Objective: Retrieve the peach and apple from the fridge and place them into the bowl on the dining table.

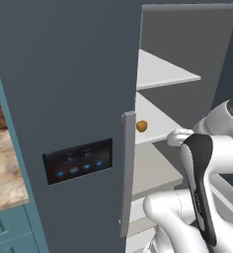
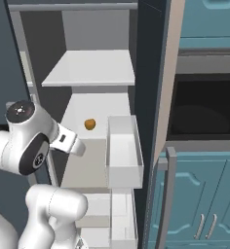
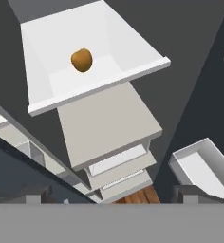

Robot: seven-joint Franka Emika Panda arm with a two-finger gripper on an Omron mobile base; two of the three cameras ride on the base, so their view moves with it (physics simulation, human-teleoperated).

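Two doors belong to the tall dark slate-grey fridge [image 1: 64, 74]: the left one is slightly ajar and carries a long grey vertical handle [image 1: 127, 173] and a black control panel with blue lights [image 1: 78, 160], while the right one stands swung open, so the white interior shows in both base views. Inside, flat white shelves [image 2: 92, 68] are stacked one above another, and a white door bin [image 2: 123, 151] sits on the inner face of the open door, just right of the shelves in the right base view. Left of the fridge, in the left base view, a beige-brown marbled stone bench top [image 1: 5, 168] rests on a teal base. Right of the fridge, in the right base view, teal cabinet doors with slim grey handles [image 2: 200, 204] stand below a dark recessed opening [image 2: 204, 107]. The white robot arm with dark joints [image 2: 29, 146] rises in front of the open compartment, its wrist pointing toward the shelves. The end effector [image 3: 111, 197] shows in the hand view as two small dark finger tips spread wide apart, released and holding nothing. A small round orange-brown fruit [image 3: 82, 60], the smallest thing here, lies alone on the middle white shelf toward its front, well apart from the finger tips; whether it is the peach or the apple I cannot tell.
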